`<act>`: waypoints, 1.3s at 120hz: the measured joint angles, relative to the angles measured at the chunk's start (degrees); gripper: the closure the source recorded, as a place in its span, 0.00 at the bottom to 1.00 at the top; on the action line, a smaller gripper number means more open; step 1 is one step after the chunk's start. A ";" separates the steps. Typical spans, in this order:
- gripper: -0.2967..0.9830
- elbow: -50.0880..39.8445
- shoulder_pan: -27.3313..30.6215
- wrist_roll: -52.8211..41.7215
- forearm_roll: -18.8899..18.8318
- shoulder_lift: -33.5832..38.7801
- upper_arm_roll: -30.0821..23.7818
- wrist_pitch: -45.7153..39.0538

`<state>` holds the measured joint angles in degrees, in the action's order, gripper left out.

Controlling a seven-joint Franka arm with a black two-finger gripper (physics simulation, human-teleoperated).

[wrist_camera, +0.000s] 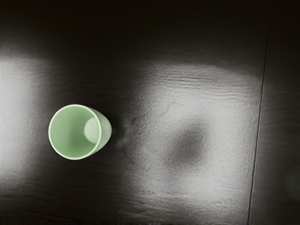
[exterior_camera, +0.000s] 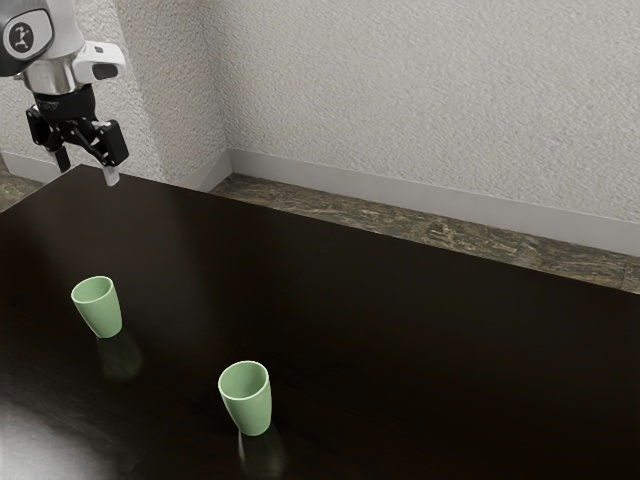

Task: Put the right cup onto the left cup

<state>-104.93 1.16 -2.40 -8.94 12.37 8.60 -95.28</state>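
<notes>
High over the table's far left corner in the exterior view, my gripper (exterior_camera: 88, 172) hangs open, its two fingers wide apart and nothing between them. One light green cup (exterior_camera: 97, 308) stands upright at the exterior view's left. A matching green cup (exterior_camera: 247, 400) stands upright nearer the camera, to the right of the first and apart from it. Both cups have their mouths up. From above, the wrist view has a green cup (wrist_camera: 75, 132) with its inside visible; which of the two it is, I cannot tell.
The dark, glossy table (exterior_camera: 380, 330) carries both cups and reflects them. A textured pale wall (exterior_camera: 430, 100) with a baseboard stands beyond the table's far edge, with a strip of brown floor between. In the wrist view a thin seam crosses the dark surface.
</notes>
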 joint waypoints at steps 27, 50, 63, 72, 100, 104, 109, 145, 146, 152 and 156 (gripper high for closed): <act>0.23 -0.70 -0.80 0.85 0.12 -0.22 -0.40 0.30; 0.23 -5.74 -3.39 1.20 2.76 -0.25 -3.73 0.22; 0.23 -9.64 -3.74 1.44 5.66 -0.33 -5.87 -0.43; 0.23 -12.42 -3.87 1.61 7.57 -0.41 -7.30 -1.14; 0.23 -19.86 -3.81 2.06 12.61 -2.50 -8.11 -6.42; 0.23 -20.20 -3.84 2.11 12.90 -3.12 -8.40 -7.01; 0.23 -20.44 -3.80 2.16 13.16 -3.85 -8.93 -7.66; 0.23 -22.28 -3.98 2.33 13.73 -8.76 -11.13 -12.74; 0.23 -22.31 -3.97 2.33 13.73 -8.87 -11.14 -12.90; 0.23 -22.49 -3.88 2.33 13.74 -9.67 -11.29 -13.95; 0.23 -22.56 -3.76 2.34 13.75 -10.11 -11.46 -14.71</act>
<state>-127.49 -2.60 -0.06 4.81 2.26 -2.86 -109.99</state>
